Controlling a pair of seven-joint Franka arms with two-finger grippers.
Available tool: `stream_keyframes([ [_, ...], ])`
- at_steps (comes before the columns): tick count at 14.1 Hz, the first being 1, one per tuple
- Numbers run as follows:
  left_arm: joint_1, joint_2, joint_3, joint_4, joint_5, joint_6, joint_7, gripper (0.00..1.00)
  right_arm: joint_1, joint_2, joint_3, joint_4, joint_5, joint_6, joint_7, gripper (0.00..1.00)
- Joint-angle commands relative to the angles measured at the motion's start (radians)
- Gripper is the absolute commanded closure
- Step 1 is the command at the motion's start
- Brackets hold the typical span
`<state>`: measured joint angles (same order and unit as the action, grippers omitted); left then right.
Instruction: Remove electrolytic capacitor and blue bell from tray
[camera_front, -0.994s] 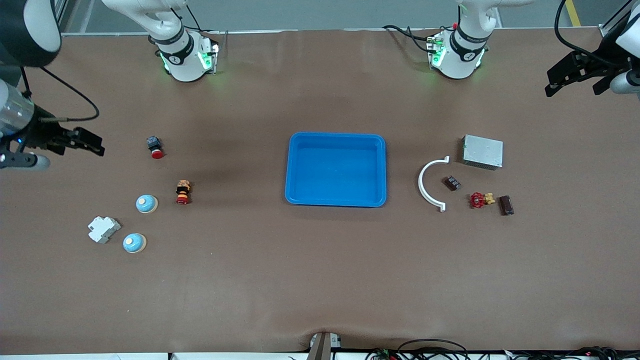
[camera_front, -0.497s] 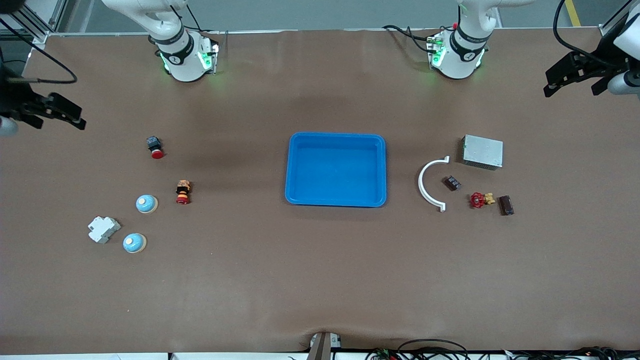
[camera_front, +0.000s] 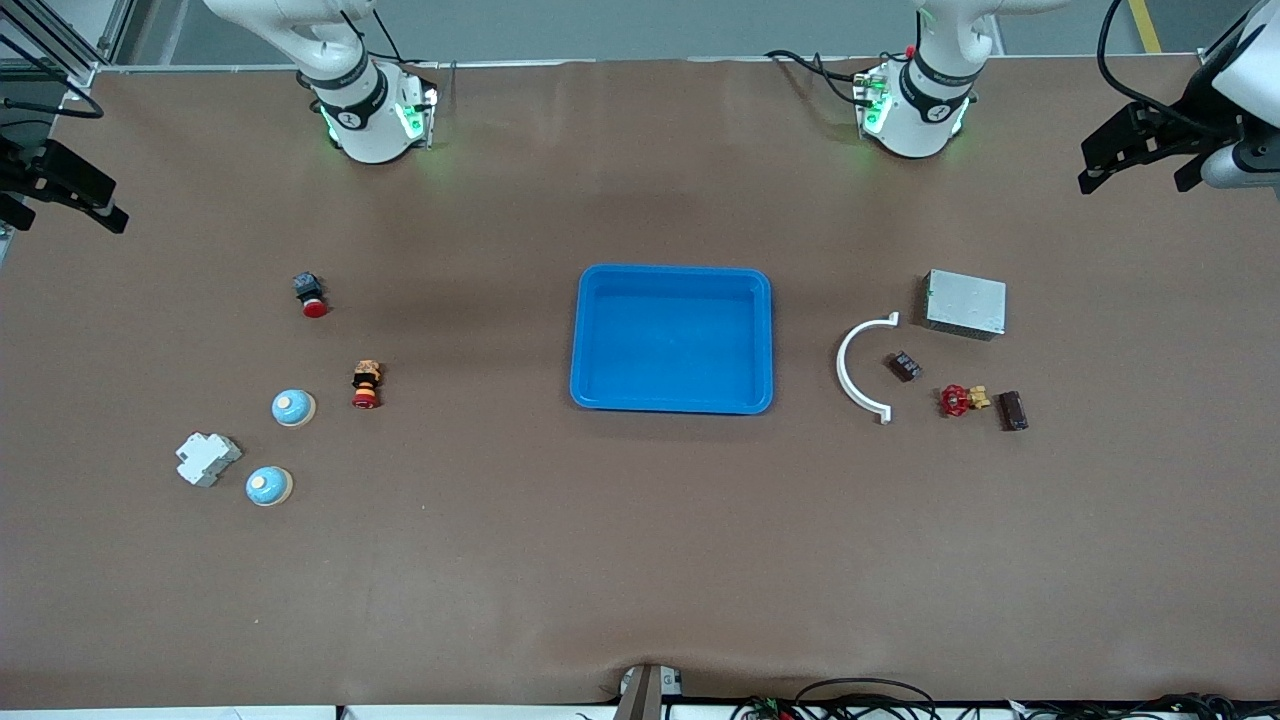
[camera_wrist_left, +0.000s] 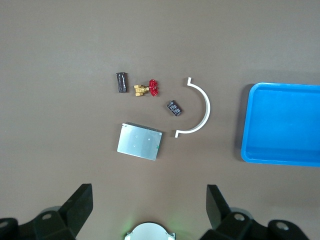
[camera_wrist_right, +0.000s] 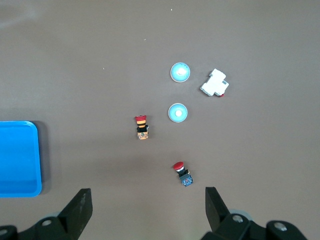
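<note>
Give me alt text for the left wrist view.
Looking down past the open left pincer at brown table: a dark capacitor, a red-handled brass valve, a small black part, a white curved piece and a grey metal box; an empty blue tray at the edge.

Two round bells with pale blue domes, white buttons on top and tan bases, upright on the brown bench toward the right arm's end. One bell farther from the front camera, near a small red-and-black push button; the other bell nearer that camera, just beside a white block, not touching it. Toward the left arm's end, a dark cylindrical capacitor lying on its side, just beside a red-handled brass valve. A smaller dark rectangular part near a white curved piece, possibly a second capacitor, too small to tell. Blue tray mid-bench, apart from all of these.
</note>
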<state>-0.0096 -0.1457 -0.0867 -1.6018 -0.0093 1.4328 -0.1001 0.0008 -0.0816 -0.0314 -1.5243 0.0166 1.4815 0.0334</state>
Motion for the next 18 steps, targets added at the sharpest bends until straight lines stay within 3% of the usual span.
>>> stream_keyframes([
  [1,-0.001,-0.008,-0.007,-0.004,0.011,0.009,-0.004,0.00,0.001,0.029,-0.002,0.032,0.011,-0.021,0.026,0.00],
  [11,-0.001,-0.006,-0.008,0.002,0.011,0.018,0.000,0.00,0.001,0.032,-0.002,0.029,0.037,-0.004,0.023,0.00],
  [18,-0.001,0.012,-0.007,0.019,0.011,0.015,0.003,0.00,0.028,0.046,-0.001,0.015,-0.029,-0.038,-0.030,0.00],
])
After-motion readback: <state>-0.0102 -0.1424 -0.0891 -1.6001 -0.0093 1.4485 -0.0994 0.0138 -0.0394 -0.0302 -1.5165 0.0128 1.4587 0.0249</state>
